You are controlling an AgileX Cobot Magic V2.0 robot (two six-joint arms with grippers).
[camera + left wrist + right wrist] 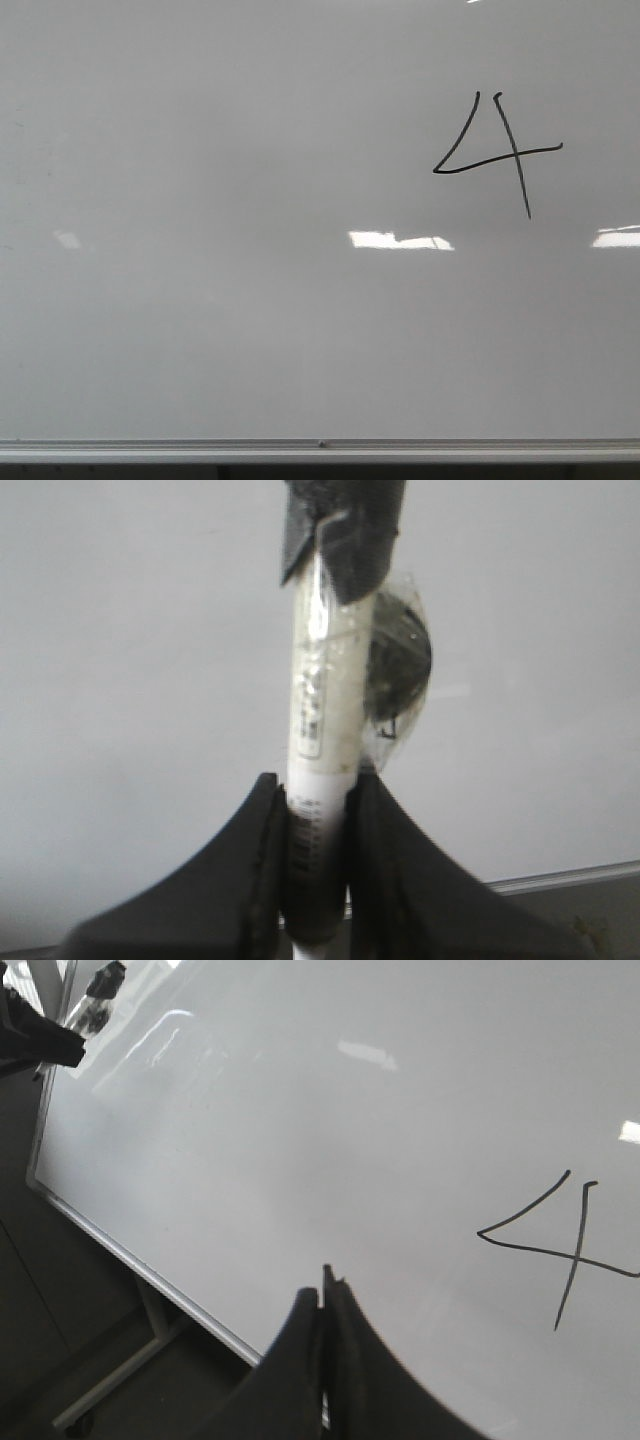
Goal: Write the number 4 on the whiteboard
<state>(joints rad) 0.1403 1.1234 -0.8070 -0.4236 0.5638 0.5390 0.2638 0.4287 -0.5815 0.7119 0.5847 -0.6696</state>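
number 4 (497,155) drawn at 2 o'clock on whiteboard (250,330). left gripper (318,825) clamps white marker (322,710). right gripper (325,1305) pinched closed, empty.

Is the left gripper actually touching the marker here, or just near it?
Touching. In the left wrist view, the left gripper has its fingers pressed against both sides of the white marker, with no gap visible.
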